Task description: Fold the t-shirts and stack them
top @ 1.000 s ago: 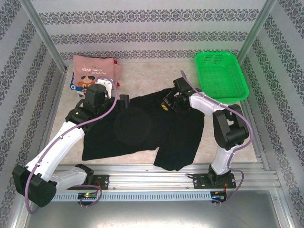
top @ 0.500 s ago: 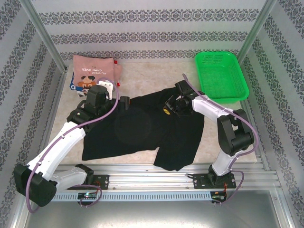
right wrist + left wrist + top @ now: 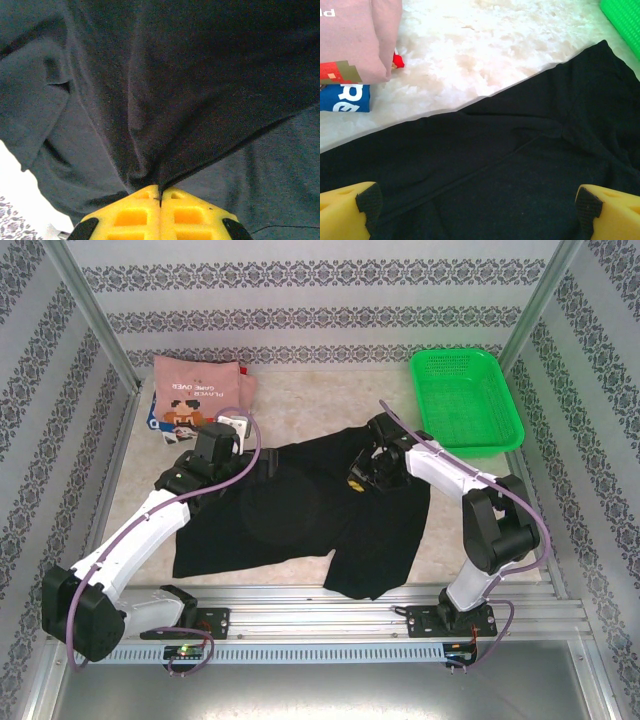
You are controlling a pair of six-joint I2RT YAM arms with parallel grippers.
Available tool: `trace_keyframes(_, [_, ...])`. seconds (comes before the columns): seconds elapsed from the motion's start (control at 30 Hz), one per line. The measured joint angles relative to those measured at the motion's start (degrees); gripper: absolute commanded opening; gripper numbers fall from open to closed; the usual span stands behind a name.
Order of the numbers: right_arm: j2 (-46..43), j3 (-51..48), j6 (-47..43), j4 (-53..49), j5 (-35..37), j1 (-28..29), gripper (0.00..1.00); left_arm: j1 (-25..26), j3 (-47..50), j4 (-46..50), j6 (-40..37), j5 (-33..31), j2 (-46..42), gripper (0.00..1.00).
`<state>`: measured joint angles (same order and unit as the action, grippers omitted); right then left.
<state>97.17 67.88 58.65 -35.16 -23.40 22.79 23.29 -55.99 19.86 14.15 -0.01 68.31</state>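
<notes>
A large black t-shirt (image 3: 290,515) lies spread across the middle of the table. In the right wrist view my right gripper (image 3: 160,194) is shut on a pinched fold of the black t-shirt (image 3: 200,90), which hangs in a lifted flap. In the top view the right gripper (image 3: 357,476) is over the shirt's upper right part. My left gripper (image 3: 477,212) stands open, its yellow fingers (image 3: 345,210) wide apart well above the black t-shirt (image 3: 510,165), near the shirt's back edge (image 3: 262,462). A folded pink t-shirt (image 3: 198,385) rests on a blue-and-white one (image 3: 153,421) at the back left.
A green mesh basket (image 3: 465,400) stands at the back right, its corner (image 3: 625,17) in the left wrist view. Patterned walls and metal posts enclose the table. Bare tabletop (image 3: 310,405) lies between the folded pile and the basket.
My right gripper has drawn its pinch of black cloth a little nearer. The left arm has come down a little, still open.
</notes>
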Motion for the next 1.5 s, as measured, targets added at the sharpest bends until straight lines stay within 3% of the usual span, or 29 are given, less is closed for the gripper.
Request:
trace_keyframes(0.33, [2.01, -1.03, -4.66, -2.84, 0.46, -0.94, 0.4, 0.0, 0.07, -1.16, 1.16, -0.04, 2.45, 1.0])
trace_keyframes(0.63, [-3.96, -0.9, -14.47, -9.99, 7.34, -9.31, 0.39, 0.0, 0.04, -1.88, 2.71, 0.15, 6.45, 1.0])
trace_keyframes(0.87, [-0.15, -3.48, -20.24, -7.02, 9.27, -15.96, 0.33, 0.0, -1.38, -2.73, 2.8, 2.36, 7.91, 1.0])
trace_keyframes(1.5, [10.51, 0.31, -23.06, -0.33, 9.01, -17.7, 0.3, 0.0, -5.66, -2.71, 2.99, 3.04, 1.09, 1.0])
